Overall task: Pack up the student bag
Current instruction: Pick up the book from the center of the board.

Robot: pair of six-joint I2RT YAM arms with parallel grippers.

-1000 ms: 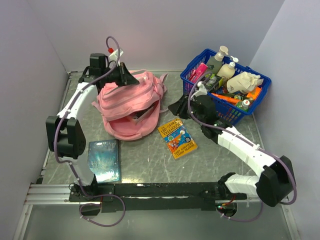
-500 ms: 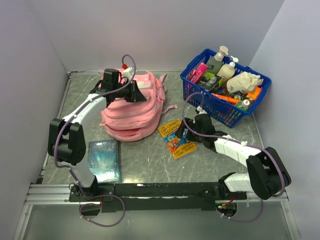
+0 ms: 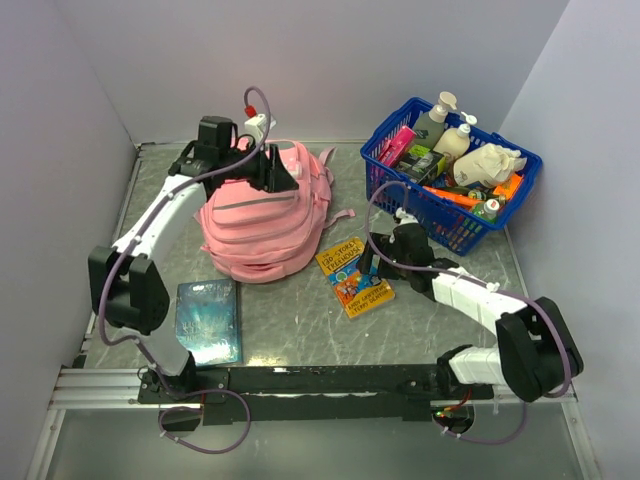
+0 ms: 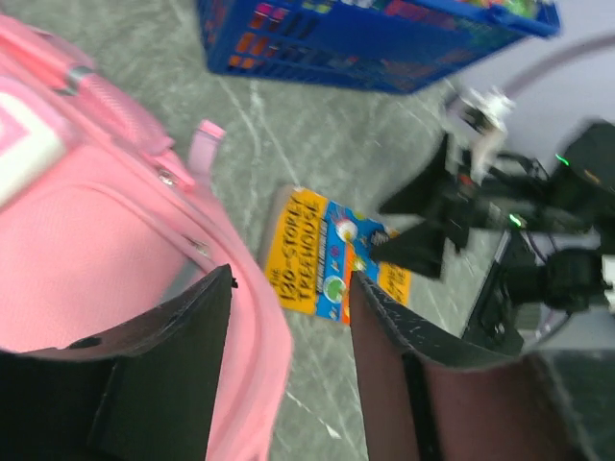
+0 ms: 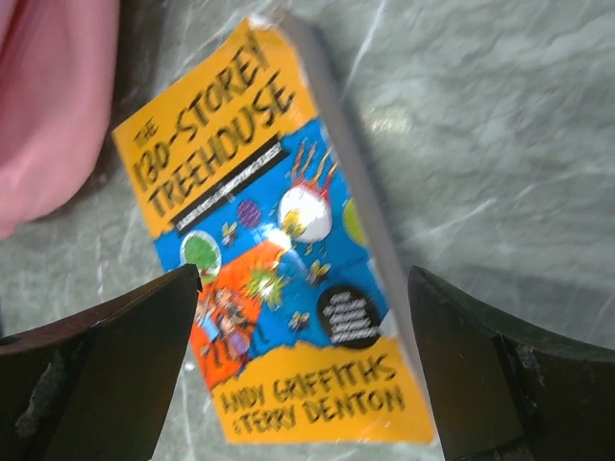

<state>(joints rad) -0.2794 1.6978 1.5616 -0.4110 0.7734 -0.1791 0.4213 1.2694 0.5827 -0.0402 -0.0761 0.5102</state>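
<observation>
Flanking the book (image 5: 279, 250), right hand (image 5: 306, 279) spread wide, student bag (image 5: 48, 96) cropped

One backpack (image 3: 262, 225), two books (image 3: 354, 276) (image 3: 208, 321), one basket (image 3: 455, 222)

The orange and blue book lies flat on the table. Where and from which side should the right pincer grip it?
Probably by one long edge, near the middle, coming down from above. The book lies flat on the table, cover up, and is thin, so only its edges offer a hold. The open right pincer hangs over it.
</observation>
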